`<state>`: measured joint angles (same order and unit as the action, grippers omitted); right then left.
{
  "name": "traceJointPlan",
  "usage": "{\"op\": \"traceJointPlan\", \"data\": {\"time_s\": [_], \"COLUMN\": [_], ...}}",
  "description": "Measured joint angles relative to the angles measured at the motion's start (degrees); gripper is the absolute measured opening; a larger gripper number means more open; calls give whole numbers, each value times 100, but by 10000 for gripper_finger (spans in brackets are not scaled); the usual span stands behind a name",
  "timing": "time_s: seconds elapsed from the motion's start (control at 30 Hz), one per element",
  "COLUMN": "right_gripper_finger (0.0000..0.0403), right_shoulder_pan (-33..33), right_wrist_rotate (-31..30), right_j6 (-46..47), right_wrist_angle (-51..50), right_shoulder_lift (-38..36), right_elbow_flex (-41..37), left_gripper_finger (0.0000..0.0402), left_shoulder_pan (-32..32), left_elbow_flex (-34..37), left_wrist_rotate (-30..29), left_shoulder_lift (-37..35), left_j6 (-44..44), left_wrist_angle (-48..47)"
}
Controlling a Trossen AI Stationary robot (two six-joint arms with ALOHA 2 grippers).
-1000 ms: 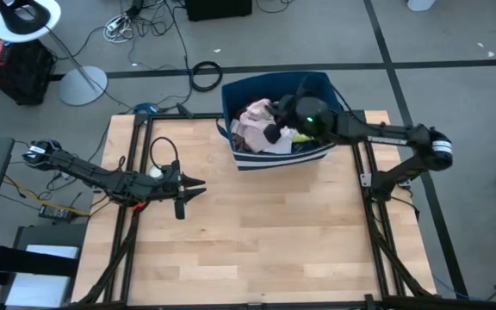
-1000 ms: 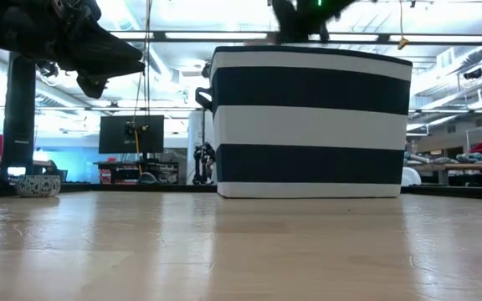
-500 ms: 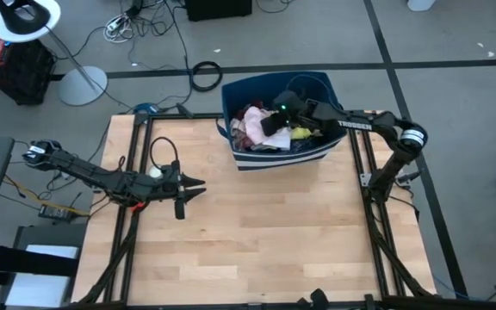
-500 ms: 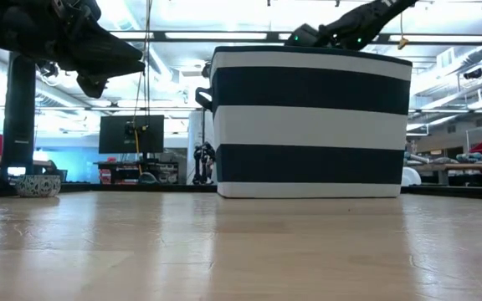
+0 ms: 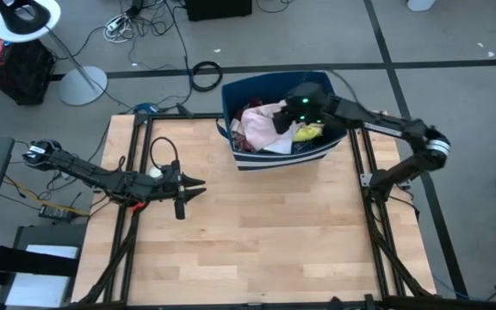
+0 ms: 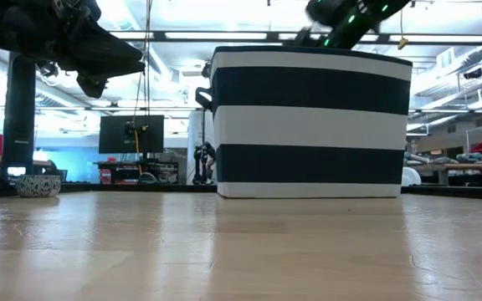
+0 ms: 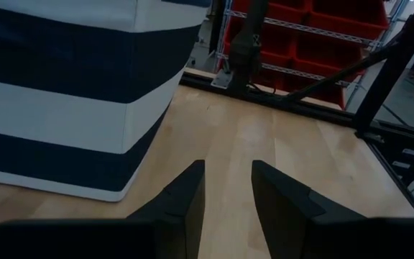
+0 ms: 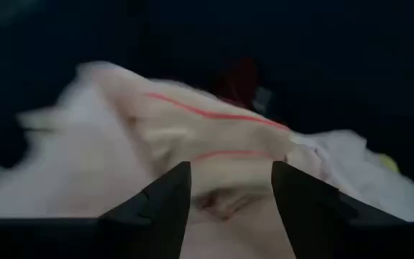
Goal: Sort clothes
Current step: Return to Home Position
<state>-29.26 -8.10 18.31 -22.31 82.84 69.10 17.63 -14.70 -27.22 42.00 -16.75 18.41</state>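
Over the back of the desk (image 5: 257, 241), my right gripper (image 5: 281, 122) hangs above the open top of the navy bin (image 5: 275, 158), the one with the white stripes. On the wrist feed its two fingers (image 8: 165, 198) stand well apart with nothing between them, so it's open and empty. Right below it is pale fabric (image 8: 192, 137) crossed by thin red lines, though that feed is blurred and I can't make out which garment it is.

From overhead, the clothes (image 5: 269, 129) are heaped inside the bin. A pale pink garment (image 5: 259, 126) lies on top toward the left side, and a bright yellow piece (image 5: 310, 133) peeks out toward the right, beside the arm. I see no garments on the desk boards.

At table height the bin stands upright and square on the wood, and the right arm's green lights show just above its rim.

On the other side, my left gripper (image 5: 192, 185) is held well up over the left part of the desk, well apart from the bin and pointing toward it. Its fingers (image 7: 184, 198) are parted by a narrow gap and hold nothing.
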Motion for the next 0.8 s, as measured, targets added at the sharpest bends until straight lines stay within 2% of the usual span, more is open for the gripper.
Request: {"op": "traceJointPlan", "data": {"time_s": [0.2,0.47,0.7,0.8], "right_gripper_finger": [197,199,197,198], "right_shoulder_pan": [69,237,351,585], "right_wrist_rotate": [563,772,1460,1883], "right_j6": [138,125,317,-143], "right_wrist_angle": [-157,-548,-1381,-1892], "right_shoulder_lift": [-1001,-1988,-2741,-2992], "right_elbow_flex": [0,2,11,11], "left_gripper_finger": [121,122,122,122], "left_shoulder_pan": [0,0,0,0], "left_elbow_flex": [0,0,0,0], "left_wrist_rotate": [0,-4,-4,-4], "left_shoulder_lift": [0,0,0,0], "left_j6": [1,2,2,1], "left_wrist_angle": [2,-14,11,51]}}
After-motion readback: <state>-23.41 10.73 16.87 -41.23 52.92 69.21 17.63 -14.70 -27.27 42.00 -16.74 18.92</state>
